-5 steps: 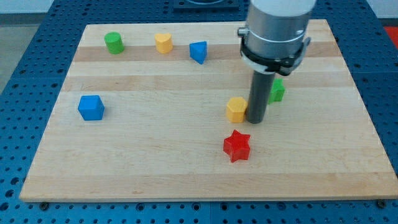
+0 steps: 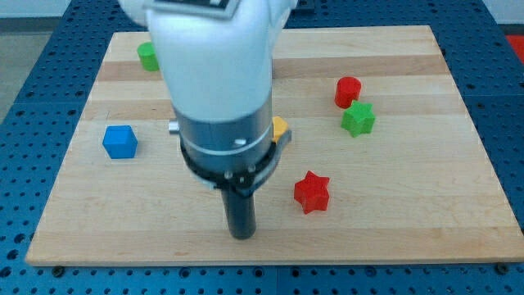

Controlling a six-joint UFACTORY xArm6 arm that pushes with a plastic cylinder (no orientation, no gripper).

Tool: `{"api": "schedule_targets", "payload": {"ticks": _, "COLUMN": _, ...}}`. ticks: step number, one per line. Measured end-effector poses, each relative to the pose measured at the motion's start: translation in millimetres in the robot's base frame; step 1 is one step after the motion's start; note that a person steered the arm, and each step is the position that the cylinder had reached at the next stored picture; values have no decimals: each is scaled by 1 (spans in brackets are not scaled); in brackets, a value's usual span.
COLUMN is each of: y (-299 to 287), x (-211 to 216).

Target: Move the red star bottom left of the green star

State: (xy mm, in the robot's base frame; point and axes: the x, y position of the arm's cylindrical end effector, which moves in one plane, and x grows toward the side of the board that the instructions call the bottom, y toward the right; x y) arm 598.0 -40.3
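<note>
The red star (image 2: 311,192) lies on the wooden board (image 2: 409,213), below and left of the green star (image 2: 358,119). My tip (image 2: 241,234) rests on the board near its bottom edge, to the left of the red star and a little below it, with a gap between them. The arm's large body hides the middle of the board.
A red cylinder (image 2: 348,91) stands just above the green star. A yellow block (image 2: 279,127) peeks out right of the arm. A blue cube (image 2: 119,141) sits at the left, and a green cylinder (image 2: 147,56) at the top left, partly hidden by the arm.
My tip has swung from beside the yellow block, above the red star, down and left to the board's bottom. The arm now hides the top yellow and blue blocks; the red cylinder shows.
</note>
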Motion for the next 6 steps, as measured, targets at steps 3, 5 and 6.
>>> {"api": "schedule_targets", "payload": {"ticks": 3, "y": 114, "x": -43}}
{"api": "schedule_targets", "payload": {"ticks": 5, "y": 145, "x": -93}}
{"api": "schedule_targets", "payload": {"ticks": 6, "y": 148, "x": -99}}
